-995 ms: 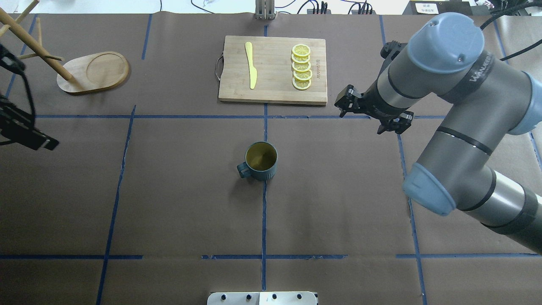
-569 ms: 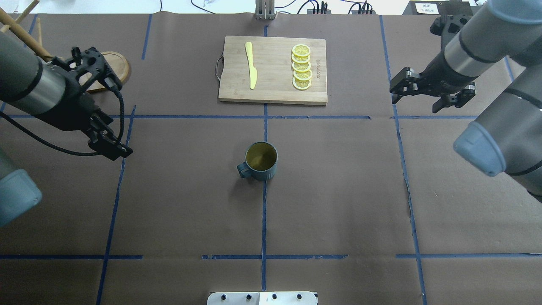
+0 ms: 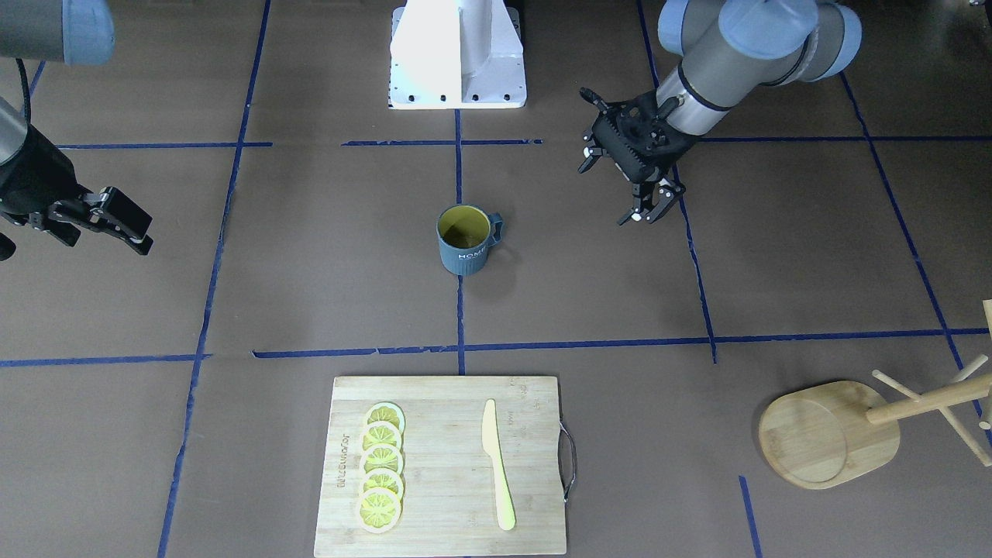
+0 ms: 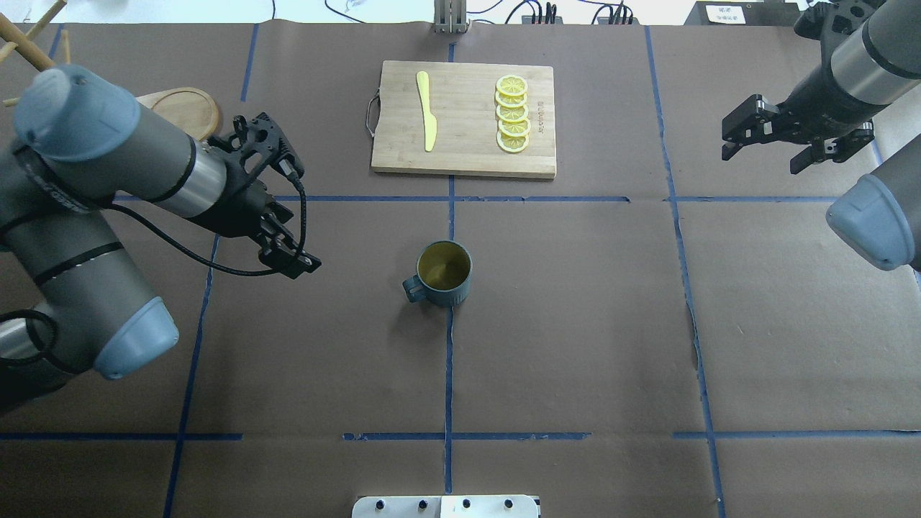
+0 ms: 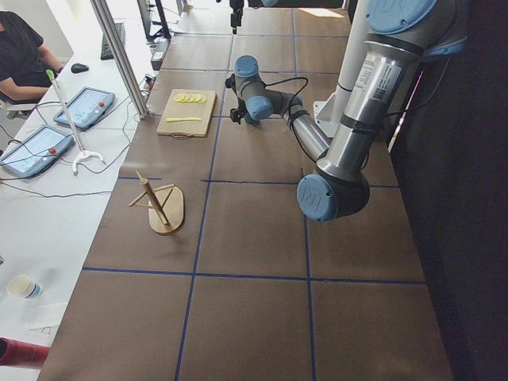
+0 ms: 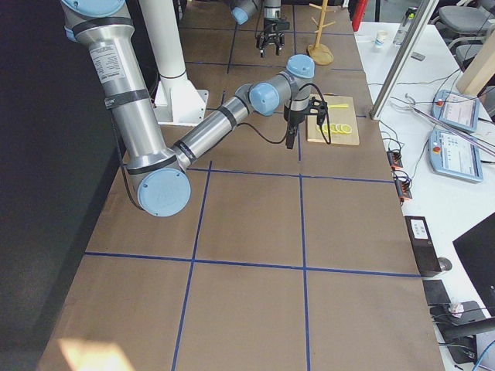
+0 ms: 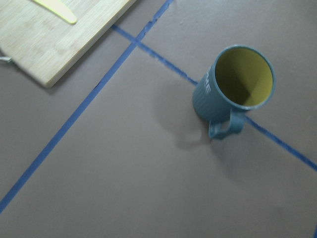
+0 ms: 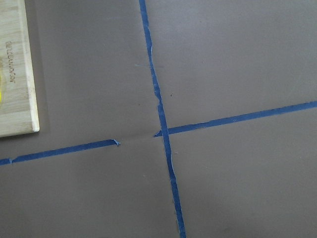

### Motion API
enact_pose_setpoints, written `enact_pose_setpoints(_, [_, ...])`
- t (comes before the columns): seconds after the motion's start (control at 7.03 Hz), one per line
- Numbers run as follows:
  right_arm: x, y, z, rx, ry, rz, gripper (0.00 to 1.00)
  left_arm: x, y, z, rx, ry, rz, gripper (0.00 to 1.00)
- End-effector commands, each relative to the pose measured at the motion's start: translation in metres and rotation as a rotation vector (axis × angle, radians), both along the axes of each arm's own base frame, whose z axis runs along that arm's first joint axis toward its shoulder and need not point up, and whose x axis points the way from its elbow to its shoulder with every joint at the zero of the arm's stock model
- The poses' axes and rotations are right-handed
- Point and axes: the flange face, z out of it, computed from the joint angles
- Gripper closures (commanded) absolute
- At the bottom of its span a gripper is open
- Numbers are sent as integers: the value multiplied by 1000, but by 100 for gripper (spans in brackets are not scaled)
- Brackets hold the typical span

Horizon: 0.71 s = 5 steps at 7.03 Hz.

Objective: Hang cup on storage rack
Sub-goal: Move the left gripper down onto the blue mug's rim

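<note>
The cup (image 4: 444,273) (image 3: 465,240) stands upright at the table's middle, dark blue-grey with a yellow-olive inside. Its handle points toward my left arm's side. My left gripper (image 3: 648,215) (image 4: 298,262) hovers open and empty beside the cup, a good hand's width from the handle. In the left wrist view the cup (image 7: 237,87) sits at upper right. The storage rack (image 3: 821,434) (image 5: 163,210) stands at the far left corner, its base (image 4: 183,108) partly behind my left arm. My right gripper (image 3: 138,240) hangs open and empty far off on the right side.
A wooden cutting board (image 4: 464,119) lies at the far middle with a yellow knife (image 4: 426,111) and a row of lemon slices (image 4: 512,114). Blue tape lines cross the brown table cover. The robot base (image 3: 457,54) is at the near edge. A person sits by tablets (image 5: 83,107) beyond the table.
My left arm has swung in from the left edge toward the cup. My right arm has pulled back to the far right. The cup has not moved.
</note>
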Motion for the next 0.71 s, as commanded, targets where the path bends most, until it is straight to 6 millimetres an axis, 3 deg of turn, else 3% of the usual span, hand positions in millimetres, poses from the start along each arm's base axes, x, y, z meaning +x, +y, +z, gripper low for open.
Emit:
enact_pose_setpoints(0.0, [5,0,3,0,2,6,0,61,18,9,83,27,-38,0])
enact_pose_setpoints(0.28, [9,-3,2,9,1,10,0,86,40,-3,119,46,-27,0])
enact_pose_setpoints(0.57, [10,-3,0,11,-1,9,0,117,68,1,147,44,-15,0])
